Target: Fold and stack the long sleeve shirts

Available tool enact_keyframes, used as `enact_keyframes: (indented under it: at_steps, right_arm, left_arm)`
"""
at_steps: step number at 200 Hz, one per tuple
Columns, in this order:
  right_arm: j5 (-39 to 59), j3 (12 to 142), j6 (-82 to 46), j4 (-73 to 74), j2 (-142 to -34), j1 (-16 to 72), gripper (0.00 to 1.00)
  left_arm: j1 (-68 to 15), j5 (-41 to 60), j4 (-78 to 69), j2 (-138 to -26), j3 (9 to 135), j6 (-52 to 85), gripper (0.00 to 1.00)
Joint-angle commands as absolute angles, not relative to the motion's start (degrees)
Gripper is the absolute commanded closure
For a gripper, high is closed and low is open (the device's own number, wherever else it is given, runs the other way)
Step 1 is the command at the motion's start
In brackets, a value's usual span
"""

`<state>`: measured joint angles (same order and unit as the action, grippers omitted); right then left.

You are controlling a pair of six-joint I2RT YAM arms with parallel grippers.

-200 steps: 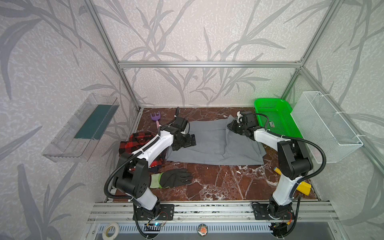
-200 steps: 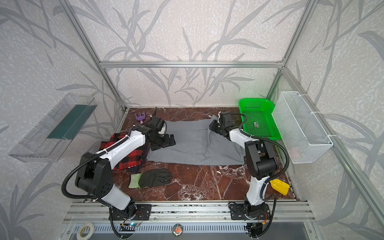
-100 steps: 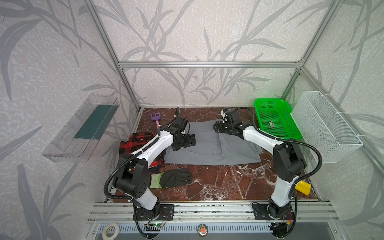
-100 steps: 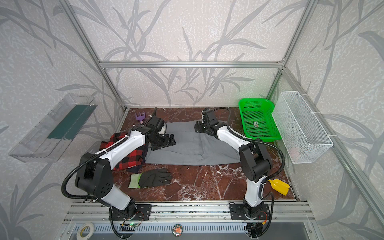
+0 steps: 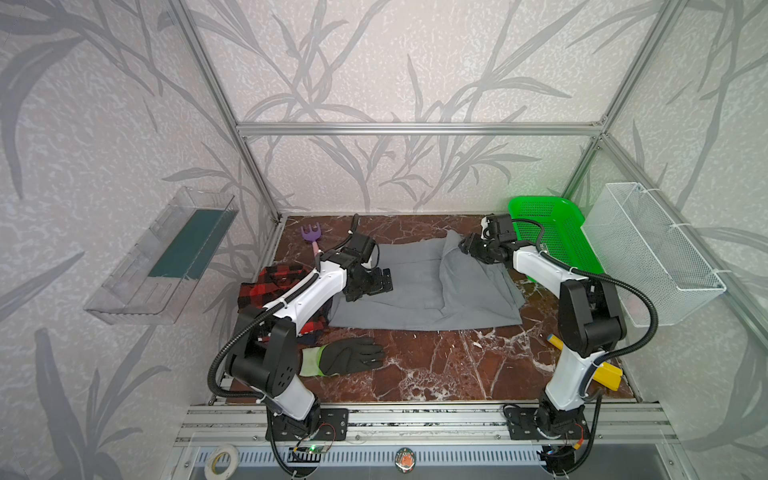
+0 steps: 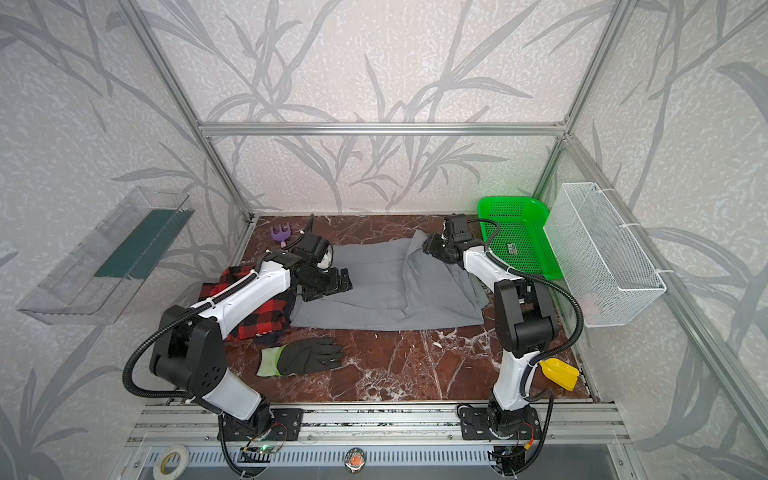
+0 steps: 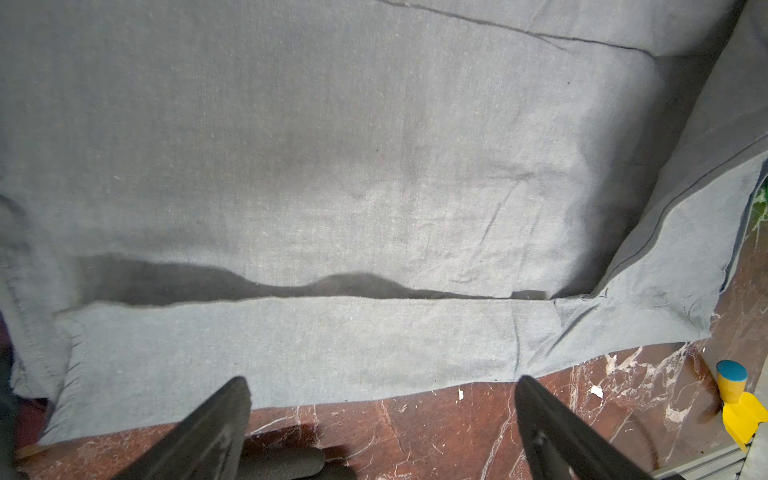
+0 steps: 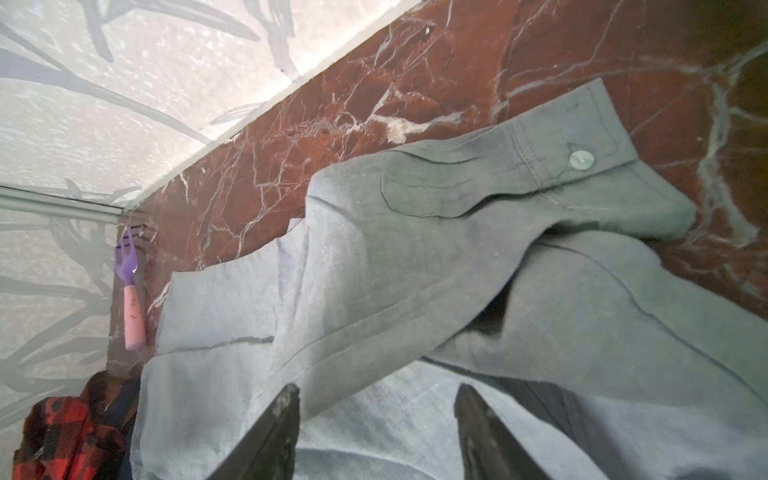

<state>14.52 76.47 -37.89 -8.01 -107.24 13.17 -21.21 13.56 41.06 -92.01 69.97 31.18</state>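
The grey long sleeve shirt (image 5: 399, 291) (image 6: 374, 291) lies spread across the middle of the marble floor. One sleeve (image 5: 455, 266) is folded back over its body, and the buttoned cuff (image 8: 582, 160) shows in the right wrist view. The red-and-black plaid shirt (image 5: 270, 286) (image 6: 257, 311) is bunched at the left, partly under my left arm. My left gripper (image 5: 374, 286) (image 7: 382, 386) hovers open over the grey shirt's left edge, holding nothing. My right gripper (image 5: 464, 246) (image 8: 376, 395) is open just above the folded sleeve at the far right corner, with no cloth between its fingers.
A black glove with a yellow-green cuff (image 5: 353, 355) lies in front of the shirts. A purple toy rake (image 5: 309, 237) is at the back left. A green basket (image 5: 548, 232) and a white wire basket (image 5: 648, 249) stand right. A yellow scoop (image 5: 606, 372) sits by the right arm's base.
My right gripper carried the sleeve leftward over the shirt, opened and let it go, then drew back to the right. The sleeve now lies folded. The left arm stayed still.
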Motion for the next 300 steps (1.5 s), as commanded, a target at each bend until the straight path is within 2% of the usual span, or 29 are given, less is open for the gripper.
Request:
enact_keyframes:
  at_steps: [1,46,73,83,102,130,180,223,249,271,300]
  right_arm:
    - [20.2,76.7,-44.7,-2.6,-107.7,14.0,0.44]
    - [21.0,76.9,-51.0,0.7,-111.1,13.0,0.55]
    - [21.3,80.4,-50.9,-1.4,-113.1,12.9,0.71]
    - [20.8,81.4,-50.2,-2.5,-113.4,12.9,0.79]
    - [18.9,83.2,-47.2,-5.6,-113.2,13.1,0.86]
    - [12.2,86.6,-38.4,-12.5,-111.6,15.6,0.89]
    - [-1.6,90.4,-23.3,-21.3,-111.6,24.1,0.84]
    - [-6.8,90.3,-15.0,-21.8,-112.8,31.8,0.79]
    - [-2.3,87.4,-19.3,-19.6,-112.0,31.8,0.76]
    - [-0.9,86.5,-24.7,-21.1,-110.9,28.7,0.65]
    - [10.8,82.7,-33.5,-18.1,-108.8,20.7,0.56]
  left_arm:
    - [-21.0,13.7,41.1,-90.6,69.3,31.4,0.01]
    - [-21.0,13.5,41.1,-90.4,69.1,31.4,0.01]
    - [-21.0,13.9,41.1,-90.6,69.3,31.4,0.01]
    - [-21.0,13.8,41.2,-90.5,69.2,31.3,0.01]
    - [-21.0,13.5,41.1,-90.3,69.2,31.2,0.01]
    - [-21.0,14.0,41.0,-90.4,69.2,31.3,0.01]
    - [-21.0,14.6,41.0,-90.6,69.0,31.4,0.01]
    - [-21.0,14.8,40.8,-90.5,69.0,31.5,0.01]
    - [-21.0,14.8,40.9,-90.5,69.0,31.5,0.01]
    - [-21.0,14.5,41.0,-90.4,68.9,31.5,0.01]
    - [-21.0,14.4,41.0,-90.4,68.9,31.4,0.01]
